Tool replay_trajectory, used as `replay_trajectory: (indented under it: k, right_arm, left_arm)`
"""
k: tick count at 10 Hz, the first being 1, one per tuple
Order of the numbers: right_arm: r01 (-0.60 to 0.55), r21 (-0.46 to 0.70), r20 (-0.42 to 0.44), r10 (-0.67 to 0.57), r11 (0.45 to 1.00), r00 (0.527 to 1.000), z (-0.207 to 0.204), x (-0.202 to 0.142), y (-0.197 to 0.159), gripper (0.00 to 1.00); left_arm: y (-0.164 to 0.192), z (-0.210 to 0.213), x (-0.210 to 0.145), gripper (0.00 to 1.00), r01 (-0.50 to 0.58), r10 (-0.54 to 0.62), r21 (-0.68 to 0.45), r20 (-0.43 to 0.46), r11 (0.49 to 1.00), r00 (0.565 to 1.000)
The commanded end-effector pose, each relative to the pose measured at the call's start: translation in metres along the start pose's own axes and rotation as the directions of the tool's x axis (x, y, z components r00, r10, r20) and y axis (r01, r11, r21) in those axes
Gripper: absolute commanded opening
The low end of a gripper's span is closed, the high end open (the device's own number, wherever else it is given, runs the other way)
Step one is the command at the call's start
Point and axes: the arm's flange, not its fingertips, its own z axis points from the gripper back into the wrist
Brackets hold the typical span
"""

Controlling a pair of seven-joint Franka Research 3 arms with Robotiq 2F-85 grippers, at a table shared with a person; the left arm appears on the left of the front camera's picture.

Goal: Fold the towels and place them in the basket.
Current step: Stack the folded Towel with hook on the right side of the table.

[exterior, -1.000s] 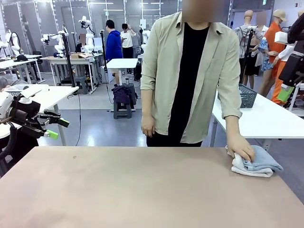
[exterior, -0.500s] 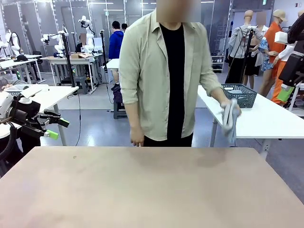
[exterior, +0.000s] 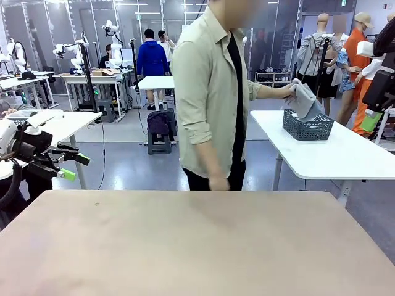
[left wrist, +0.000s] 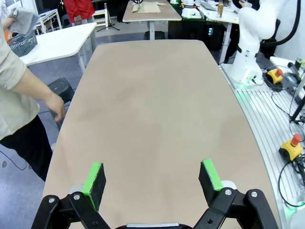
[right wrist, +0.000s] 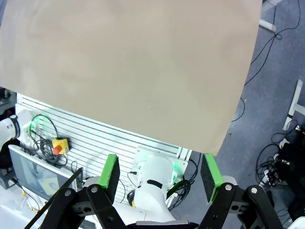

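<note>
A person stands at the far side of the beige table [exterior: 185, 246], turned toward a white side table [exterior: 345, 154]. One hand holds a bundle of folded towels [exterior: 304, 100], light blue with some white, just above the dark wire-mesh basket [exterior: 307, 127] on that table. My left gripper [exterior: 75, 167] hangs open beyond the table's left edge, far from both. In the left wrist view its green pads [left wrist: 95, 177] stand wide apart over bare tabletop, with the towels [left wrist: 23, 20] and basket [left wrist: 23, 43] small at the top left. My right gripper [right wrist: 160, 177] is open, high above the table.
The person's other hand [exterior: 218, 183] hangs at the table's far edge. Part of my right arm [exterior: 379, 89] shows at the right border. An arm base [right wrist: 155, 183] and a red stop button [right wrist: 59, 144] lie below the table's near edge.
The person lifted the folded towels off the beige table's far right corner, turned, and carried them over the basket on the white table. Neither gripper moved.
</note>
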Motion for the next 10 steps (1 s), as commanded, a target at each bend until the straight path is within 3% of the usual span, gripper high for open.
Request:
replay_trajectory:
  k: [1, 10]
  right_arm:
    - [0.009, -0.001, -0.012, -0.009, 1.0, 1.0, 0.0017, 0.0011, 0.0001, 0.85]
    - [0.009, -0.001, -0.012, -0.009, 1.0, 1.0, 0.0017, 0.0011, 0.0001, 0.85]
  left_arm:
    - [-0.0036, 0.0, 0.0005, 1.0, 0.01, -0.01, 0.004, -0.004, 1.0, 1.0]
    - [-0.0036, 0.0, 0.0005, 1.0, 0.01, -0.01, 0.004, -0.004, 1.0, 1.0]
